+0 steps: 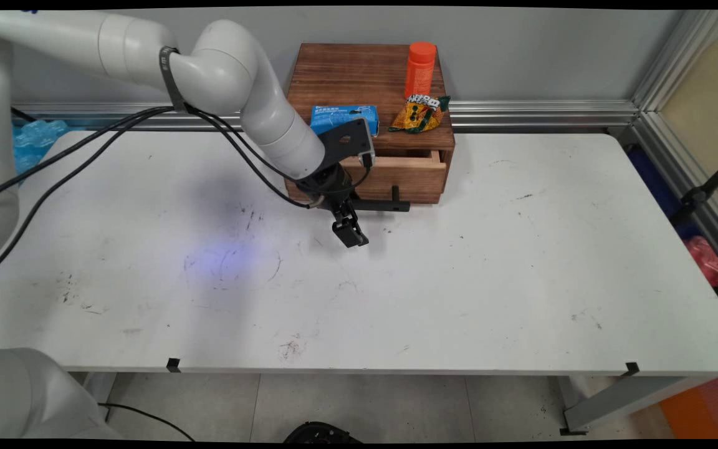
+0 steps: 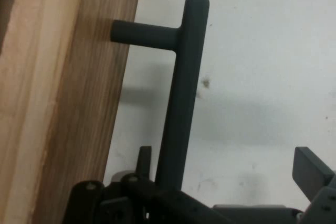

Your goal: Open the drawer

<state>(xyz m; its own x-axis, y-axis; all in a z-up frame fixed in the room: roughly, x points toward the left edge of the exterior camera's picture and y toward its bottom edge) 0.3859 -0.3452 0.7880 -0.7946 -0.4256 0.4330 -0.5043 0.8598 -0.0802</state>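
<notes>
A brown wooden box (image 1: 359,75) stands at the back of the table, its drawer (image 1: 396,178) pulled out slightly. The drawer's black bar handle (image 1: 384,204) (image 2: 181,103) sticks out on a short post. My gripper (image 1: 349,234) (image 2: 228,166) points down in front of the drawer at the handle's left end, and it is open. In the hand view the bar runs down between the fingers, close beside the left finger (image 2: 144,158) and far from the right one (image 2: 312,169). Nothing is gripped.
On top of the box lie a blue packet (image 1: 343,117), an orange bottle (image 1: 420,68) and a yellow-green snack bag (image 1: 420,113). Black cables (image 1: 85,162) hang from the arm over the table's left side. The white table (image 1: 459,280) stretches forward and to the right.
</notes>
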